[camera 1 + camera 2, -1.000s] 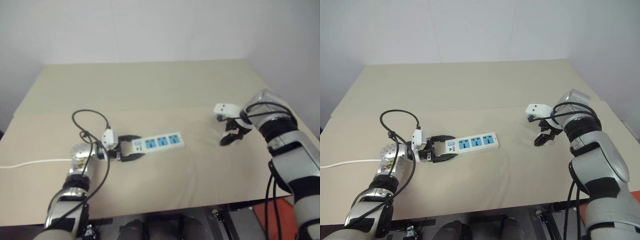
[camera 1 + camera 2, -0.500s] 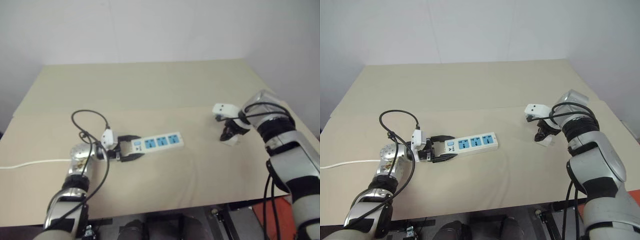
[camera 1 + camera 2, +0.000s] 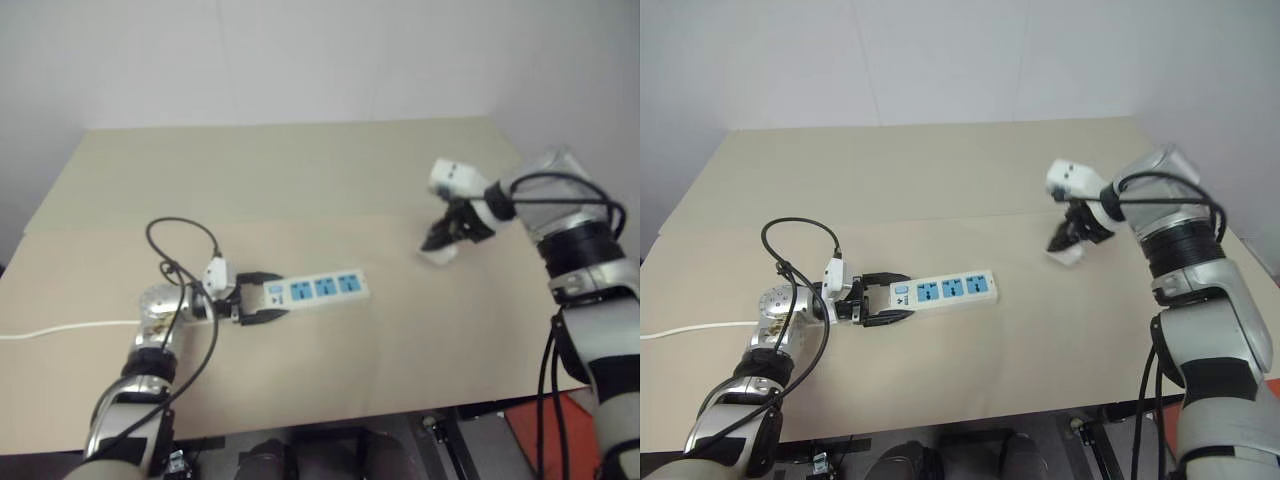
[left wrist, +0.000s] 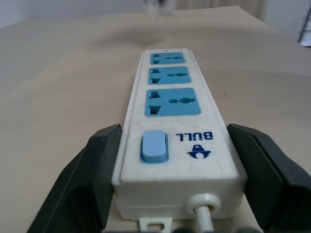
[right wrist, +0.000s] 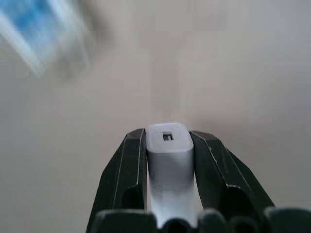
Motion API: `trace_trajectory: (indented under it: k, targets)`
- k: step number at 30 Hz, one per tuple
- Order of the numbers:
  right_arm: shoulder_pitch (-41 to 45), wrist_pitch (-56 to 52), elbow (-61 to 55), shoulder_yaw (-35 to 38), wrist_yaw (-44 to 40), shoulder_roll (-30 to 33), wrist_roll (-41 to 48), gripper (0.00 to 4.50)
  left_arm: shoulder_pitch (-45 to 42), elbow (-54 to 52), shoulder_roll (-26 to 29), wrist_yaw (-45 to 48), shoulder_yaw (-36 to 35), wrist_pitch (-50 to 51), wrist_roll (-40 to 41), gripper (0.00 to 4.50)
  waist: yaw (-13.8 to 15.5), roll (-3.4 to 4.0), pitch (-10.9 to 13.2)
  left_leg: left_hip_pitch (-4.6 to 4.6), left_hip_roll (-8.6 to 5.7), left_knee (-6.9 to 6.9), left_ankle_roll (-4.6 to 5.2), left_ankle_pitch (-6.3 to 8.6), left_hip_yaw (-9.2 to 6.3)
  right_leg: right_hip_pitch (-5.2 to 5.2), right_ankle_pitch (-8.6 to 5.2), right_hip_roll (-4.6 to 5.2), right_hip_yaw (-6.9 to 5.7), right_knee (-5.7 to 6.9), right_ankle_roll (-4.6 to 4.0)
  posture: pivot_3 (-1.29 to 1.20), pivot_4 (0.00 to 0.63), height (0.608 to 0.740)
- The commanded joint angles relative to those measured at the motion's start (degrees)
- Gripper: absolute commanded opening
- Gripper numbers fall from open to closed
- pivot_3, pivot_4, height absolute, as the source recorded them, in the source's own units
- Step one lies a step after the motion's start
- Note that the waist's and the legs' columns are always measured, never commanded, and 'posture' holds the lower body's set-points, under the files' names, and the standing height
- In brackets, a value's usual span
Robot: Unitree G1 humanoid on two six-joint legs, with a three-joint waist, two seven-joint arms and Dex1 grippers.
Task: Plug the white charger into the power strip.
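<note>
Long white plastic power strip (image 4: 177, 141) reads "BULL" in blue with a small blue logo under it, next to a pale blue rocker switch (image 4: 154, 146). 3 blue sockets (image 4: 172, 101) sit in a row past the switch, all empty. No containers on the flat beige table (image 3: 300, 180).

Left gripper (image 3: 253, 300), 2 black fingers (image 4: 90, 182), is clamped on the switch end of the power strip, 1 finger on each long side, touching. The strip lies flat on the table, and its white cord (image 3: 60, 328) runs off toward the table's left edge.

Right gripper (image 3: 1068, 240) has its jaws closed narrow on the small white cube-shaped charger (image 5: 167, 150), which is pinched between both black fingers with a small dark slot showing on its end face. The charger is held in the air above the table, well to the right of the strip.

Versus 1 second ago: the right jaws were spread over the charger on the table; now they are closed on it and the hand is higher and further left. The left gripper and strip are unchanged.
</note>
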State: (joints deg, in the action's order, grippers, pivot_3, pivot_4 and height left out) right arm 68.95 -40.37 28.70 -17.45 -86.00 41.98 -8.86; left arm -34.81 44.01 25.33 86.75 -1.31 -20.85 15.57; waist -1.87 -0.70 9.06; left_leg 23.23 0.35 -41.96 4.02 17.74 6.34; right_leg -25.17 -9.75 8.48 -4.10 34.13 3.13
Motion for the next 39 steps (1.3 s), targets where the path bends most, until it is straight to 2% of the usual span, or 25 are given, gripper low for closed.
trace_trajectory:
  k: [1,4,8,12,18,23,32,39]
  targets:
    - [-3.5,-5.4,-13.5,13.7,1.7,-1.1,12.5,1.16,1.4,-5.2,1.2,4.2,2.1,3.2,1.0,3.23,0.2,0.00,0.0,0.02,0.03,0.00,0.00,0.00,-0.02,0.00,0.00,0.00,-0.02,-0.02,0.00,0.00,0.150,0.740]
    - [-11.2,-5.4,-23.4,22.2,4.3,-5.5,22.5,1.16,2.2,-8.5,1.9,5.6,3.2,5.3,1.7,3.23,0.8,-0.04,0.0,-0.01,0.06,0.00,0.00,0.00,-0.02,0.06,0.01,-0.01,-0.12,-0.04,-0.01,0.00,0.150,0.740]
    - [-21.2,-3.8,-31.3,26.4,9.7,-14.4,31.7,1.16,2.9,-11.4,2.0,5.4,4.2,7.3,1.9,3.23,1.0,-0.04,0.0,-0.05,0.06,-0.09,-0.01,0.00,0.00,0.10,0.07,-0.02,-0.13,0.04,-0.10,0.00,0.150,0.740]
    - [-28.9,4.2,-34.0,25.3,14.0,-23.0,35.4,1.16,4.0,-14.2,2.4,4.5,4.4,9.1,1.9,3.23,1.0,-0.03,0.0,-0.08,0.01,-0.06,-0.04,-0.05,-0.01,0.10,0.09,-0.06,-0.12,0.06,-0.13,0.00,0.150,0.740]
    - [-30.4,9.2,-30.8,23.6,16.1,-30.0,40.0,1.16,6.8,-19.2,3.1,2.6,4.4,12.0,2.5,3.23,0.9,-0.02,0.0,-0.10,-0.04,-0.03,-0.03,-0.06,-0.01,0.10,0.08,-0.07,-0.12,0.04,-0.13,0.00,0.150,0.740]
    - [-32.3,16.5,-26.0,20.4,15.3,-32.2,38.4,1.16,8.7,-22.7,3.7,1.5,4.5,13.6,3.1,3.23,0.9,-0.01,0.0,-0.20,-0.05,0.01,-0.07,-0.09,-0.01,0.18,0.08,-0.08,-0.12,0.04,-0.13,0.00,0.150,0.740]
    - [-37.3,24.1,-23.9,13.6,13.4,-30.5,35.3,1.16,10.2,-24.2,4.3,0.3,4.5,14.3,3.2,3.23,0.7,0.00,0.0,-0.31,-0.04,0.08,-0.11,-0.12,0.02,0.23,0.06,-0.09,-0.12,0.03,-0.15,0.00,0.150,0.740]
    - [-39.8,29.0,-22.9,11.1,14.7,-30.3,33.1,1.16,10.3,-23.9,4.3,0.4,4.7,13.9,3.3,3.23,0.7,0.00,0.0,-0.37,-0.03,0.10,-0.12,-0.12,0.00,0.28,0.06,-0.10,-0.11,0.02,-0.16,0.00,0.150,0.740]
